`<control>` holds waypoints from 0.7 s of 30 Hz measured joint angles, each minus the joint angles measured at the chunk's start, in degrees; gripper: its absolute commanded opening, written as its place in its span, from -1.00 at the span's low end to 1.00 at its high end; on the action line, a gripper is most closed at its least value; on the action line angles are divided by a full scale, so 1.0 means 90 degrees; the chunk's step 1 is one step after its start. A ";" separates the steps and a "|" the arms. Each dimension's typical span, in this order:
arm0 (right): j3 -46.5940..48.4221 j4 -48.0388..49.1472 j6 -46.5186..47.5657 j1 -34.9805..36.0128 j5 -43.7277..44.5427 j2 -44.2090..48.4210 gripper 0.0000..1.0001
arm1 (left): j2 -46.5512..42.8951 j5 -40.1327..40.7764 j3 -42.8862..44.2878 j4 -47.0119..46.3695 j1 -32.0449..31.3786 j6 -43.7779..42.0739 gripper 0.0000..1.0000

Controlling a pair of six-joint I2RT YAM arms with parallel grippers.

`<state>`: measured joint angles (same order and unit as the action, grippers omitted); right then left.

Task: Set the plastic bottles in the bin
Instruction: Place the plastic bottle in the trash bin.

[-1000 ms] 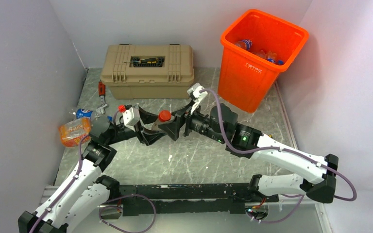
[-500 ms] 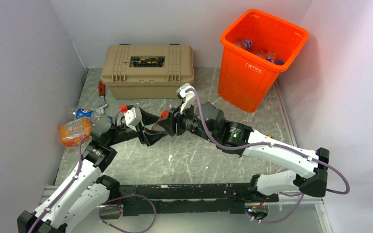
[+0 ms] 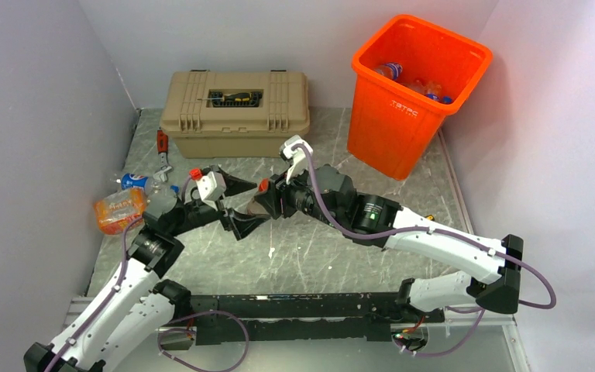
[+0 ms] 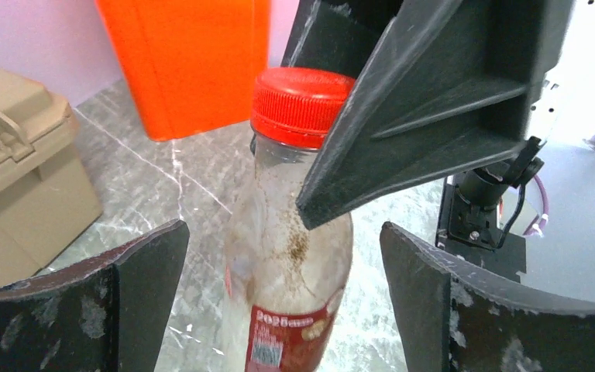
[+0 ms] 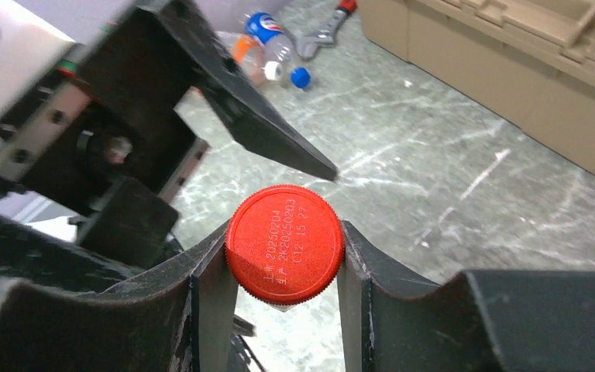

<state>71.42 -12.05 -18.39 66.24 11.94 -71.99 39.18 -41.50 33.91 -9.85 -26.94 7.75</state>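
Note:
A clear plastic bottle [image 4: 290, 256] with a red cap [image 5: 285, 242] and a red label hangs above the middle of the table [image 3: 318, 256]. My right gripper [image 5: 285, 232] is shut on that cap, one finger on each side. My left gripper [image 4: 283, 232] stands open around the bottle's body, both fingers clear of it. In the top view the two grippers meet at the bottle [image 3: 263, 186]. The orange bin [image 3: 403, 124] stands at the back right with bottles [image 3: 391, 71] inside. Two more bottles, one orange-wrapped [image 3: 118, 209] and one blue-labelled [image 3: 135, 182], lie at the left edge.
A tan toolbox [image 3: 236, 112] sits at the back centre with a yellow-handled screwdriver [image 3: 236, 98] on its lid. A red-handled tool [image 3: 162, 143] lies left of it. Walls close in on the left, back and right.
My right gripper moved left and shut on the bottle's red cap. My left gripper, which held the bottle's body, has opened wide and let go of it.

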 measured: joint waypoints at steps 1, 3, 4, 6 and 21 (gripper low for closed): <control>0.0000 -0.0080 0.0005 -0.0002 0.0068 0.0005 -1.00 | -0.0066 0.0100 0.0000 0.0017 -0.0002 0.0012 0.99; 0.0000 -0.0287 0.0034 -0.0002 0.0262 0.0044 -1.00 | -0.0202 0.0253 0.0000 0.0034 -0.0005 0.0017 0.99; 0.0000 -0.0364 0.0049 -0.0002 0.0340 0.0073 -1.00 | -0.0272 0.0328 0.0000 0.0032 -0.0005 0.0019 0.99; 0.0022 -0.0634 0.0102 -0.0002 0.0568 0.0187 -1.00 | -0.0401 0.0486 0.0000 0.0032 -0.0005 0.0019 0.99; 0.2295 -0.2438 0.1175 -0.0002 0.2815 0.1338 -1.00 | -0.0775 0.1443 0.0000 0.0165 -0.0007 -0.0056 0.99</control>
<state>92.07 -34.00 -7.81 66.22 37.28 -59.94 32.21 -28.51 33.91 -8.36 -27.00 7.25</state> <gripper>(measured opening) 0.469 0.994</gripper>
